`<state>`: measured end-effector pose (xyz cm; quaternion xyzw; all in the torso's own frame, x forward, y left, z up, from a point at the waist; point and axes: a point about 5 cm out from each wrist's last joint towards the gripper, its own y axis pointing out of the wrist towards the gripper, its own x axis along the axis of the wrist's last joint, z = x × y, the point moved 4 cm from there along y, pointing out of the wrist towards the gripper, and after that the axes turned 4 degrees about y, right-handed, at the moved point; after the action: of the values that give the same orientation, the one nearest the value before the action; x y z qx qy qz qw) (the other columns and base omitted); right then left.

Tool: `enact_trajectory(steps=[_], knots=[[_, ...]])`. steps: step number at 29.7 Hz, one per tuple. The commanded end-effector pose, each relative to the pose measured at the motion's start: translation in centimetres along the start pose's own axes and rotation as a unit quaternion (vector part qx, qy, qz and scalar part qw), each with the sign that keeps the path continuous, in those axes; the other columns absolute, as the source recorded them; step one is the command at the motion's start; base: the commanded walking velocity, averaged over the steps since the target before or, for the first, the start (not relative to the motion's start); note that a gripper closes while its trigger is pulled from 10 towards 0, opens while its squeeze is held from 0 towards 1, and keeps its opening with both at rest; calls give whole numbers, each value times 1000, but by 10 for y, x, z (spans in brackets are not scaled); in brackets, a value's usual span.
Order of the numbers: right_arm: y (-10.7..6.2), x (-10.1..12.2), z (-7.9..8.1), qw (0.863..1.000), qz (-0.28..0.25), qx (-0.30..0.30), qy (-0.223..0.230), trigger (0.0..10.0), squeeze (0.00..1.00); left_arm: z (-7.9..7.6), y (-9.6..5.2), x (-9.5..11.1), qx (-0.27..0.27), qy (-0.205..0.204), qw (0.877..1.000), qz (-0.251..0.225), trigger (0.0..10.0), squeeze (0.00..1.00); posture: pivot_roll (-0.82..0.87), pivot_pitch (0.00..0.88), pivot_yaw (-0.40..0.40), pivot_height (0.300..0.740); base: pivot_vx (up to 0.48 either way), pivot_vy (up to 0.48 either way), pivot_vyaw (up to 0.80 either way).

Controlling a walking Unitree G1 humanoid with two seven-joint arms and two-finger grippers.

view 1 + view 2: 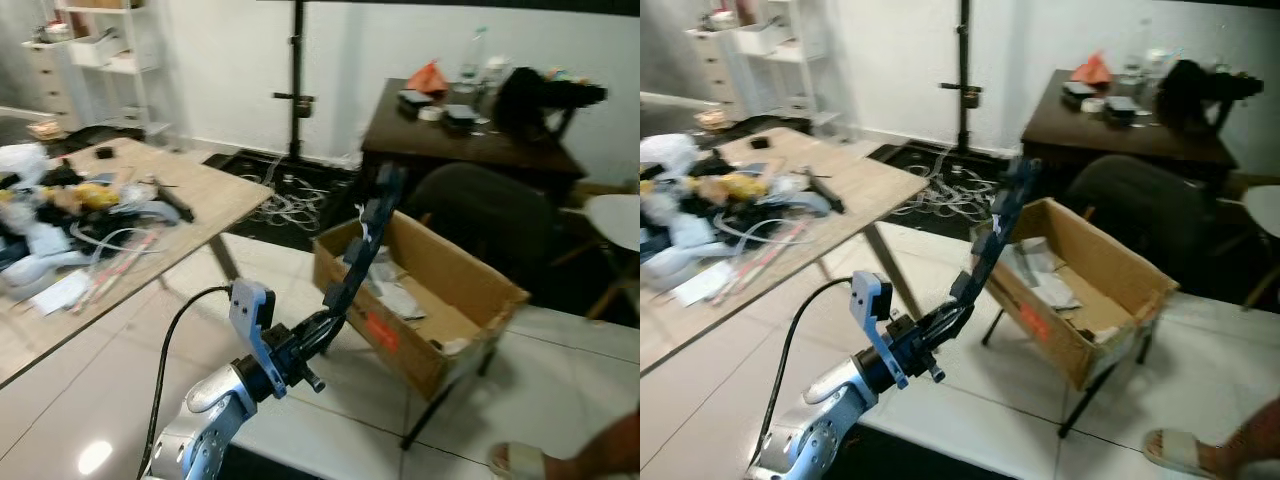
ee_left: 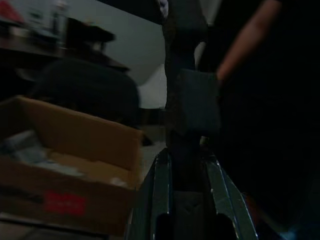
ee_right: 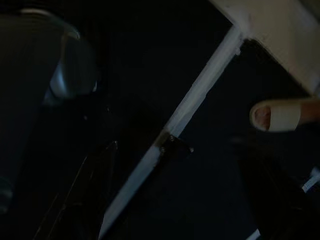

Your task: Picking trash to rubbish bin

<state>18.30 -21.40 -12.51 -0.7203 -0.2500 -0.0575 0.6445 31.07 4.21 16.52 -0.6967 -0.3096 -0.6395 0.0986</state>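
Trash, one long dark strip (image 1: 362, 235), is rising slantwise from the left gripper (image 1: 322, 330), its upper end leaning over one open cardboard box (image 1: 470, 290) holding crumpled paper. Left wrist view: both fingers (image 2: 162, 190) are clamping the strip upright beside the box. Right wrist view: dark; the right gripper's state is impossible to tell; one sandalled foot (image 3: 280, 115) is standing nearby.
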Motion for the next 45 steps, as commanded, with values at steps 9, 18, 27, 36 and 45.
enact_trajectory(steps=[9, 18, 27, 36, 45], knots=[[0, 4, 0, 1000, -6, 5, 7, 10000, 0, -6, 8, -4, -5, 1, 1000, -7, 10000, 0, -89, 75, -9, 740, 0, 0, -703], [0, -2, 14, 999, 3, 47, 8, 10000, 0, -11, 3, -11, -3, -3, 1000, -4, 10000, 0, -75, 89, -18, 740, 0, 0, 0], [0, -4, 16, 999, 4, 47, 9, 10000, 0, -14, 3, -13, -2, -3, 1000, 0, 10000, 0, -72, 111, -11, 740, 0, 0, 0], [1, 0, 23, 998, -7, 55, 21, 10000, 0, -7, 4, -14, 21, 0, 1000, 7, 10000, 0, -76, 131, 1, 740, 0, 0, -533], [2, 33, 24, 998, -42, 56, 0, 10000, 0, 6, 10, -2, 46, 24, 999, 1, 10000, 0, -59, 125, -12, 740, 0, 0, 0]])
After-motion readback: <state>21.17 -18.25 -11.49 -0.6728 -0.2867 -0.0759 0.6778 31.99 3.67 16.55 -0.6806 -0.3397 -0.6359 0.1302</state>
